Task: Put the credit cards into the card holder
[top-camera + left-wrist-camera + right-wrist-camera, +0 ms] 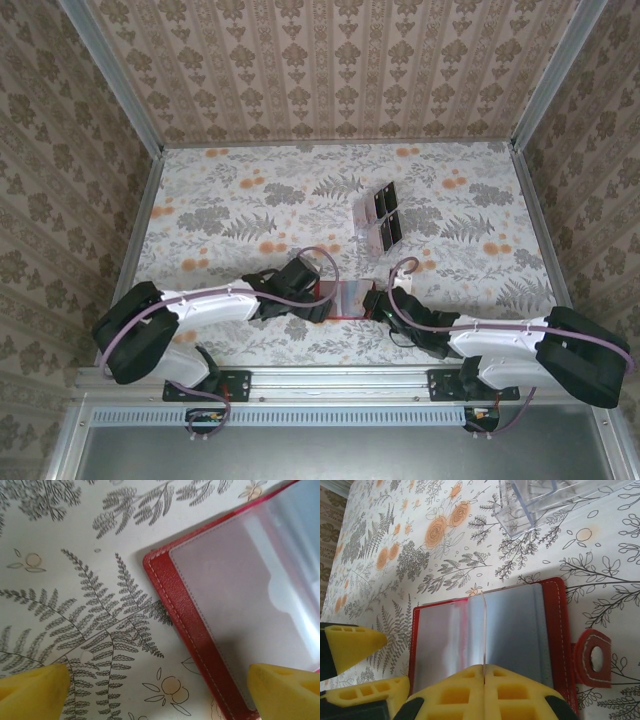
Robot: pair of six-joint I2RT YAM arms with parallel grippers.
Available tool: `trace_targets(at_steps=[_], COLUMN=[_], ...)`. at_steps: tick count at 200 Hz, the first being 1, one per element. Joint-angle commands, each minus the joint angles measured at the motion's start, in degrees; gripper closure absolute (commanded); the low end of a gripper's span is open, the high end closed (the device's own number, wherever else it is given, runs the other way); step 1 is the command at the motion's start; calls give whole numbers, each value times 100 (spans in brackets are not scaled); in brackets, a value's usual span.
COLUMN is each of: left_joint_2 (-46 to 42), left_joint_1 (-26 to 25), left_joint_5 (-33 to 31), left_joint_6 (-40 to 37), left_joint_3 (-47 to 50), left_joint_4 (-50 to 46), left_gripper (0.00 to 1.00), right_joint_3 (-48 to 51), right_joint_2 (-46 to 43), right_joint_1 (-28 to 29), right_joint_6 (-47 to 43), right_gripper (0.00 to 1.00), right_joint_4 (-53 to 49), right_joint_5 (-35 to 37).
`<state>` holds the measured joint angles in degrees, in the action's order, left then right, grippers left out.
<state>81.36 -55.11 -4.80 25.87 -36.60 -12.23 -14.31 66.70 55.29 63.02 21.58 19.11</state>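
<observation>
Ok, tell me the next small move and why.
Probably lift the left gripper away toward the clear rack to fetch a card. It is open and empty over a corner of the card holder, the right gripper is shut on a clear sleeve, holding it up, and the credit cards sit in the rack.

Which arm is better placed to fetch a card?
Left, likely: the left gripper is open and empty at the wallet's edge, while the right gripper is shut on a clear sleeve, holding it up. The cards sit in the rack.

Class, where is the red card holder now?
In the top view, the card holder lies open near the front centre, between the left gripper and the right gripper.
</observation>
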Motion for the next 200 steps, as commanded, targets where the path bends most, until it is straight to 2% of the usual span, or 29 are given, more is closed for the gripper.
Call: trace_targets(at_steps=[1, 69, 200], left_joint_2=[111, 385, 380], left_joint_1=[-36, -37, -43], left_joint_5=[-151, -319, -531], left_joint_6=[138, 354, 550], left_joint_3=[104, 137, 120], left_joint_4=[94, 93, -123], left_gripper=[0, 0, 0], right_joint_3=[82, 68, -132], right_joint_2=[-147, -81, 852], right_joint_1=[35, 26, -118], right_joint_6=[-98, -318, -469], right_gripper=[100, 100, 100], right_joint_4=[194, 464, 1294], right_joint_5=[185, -28, -593])
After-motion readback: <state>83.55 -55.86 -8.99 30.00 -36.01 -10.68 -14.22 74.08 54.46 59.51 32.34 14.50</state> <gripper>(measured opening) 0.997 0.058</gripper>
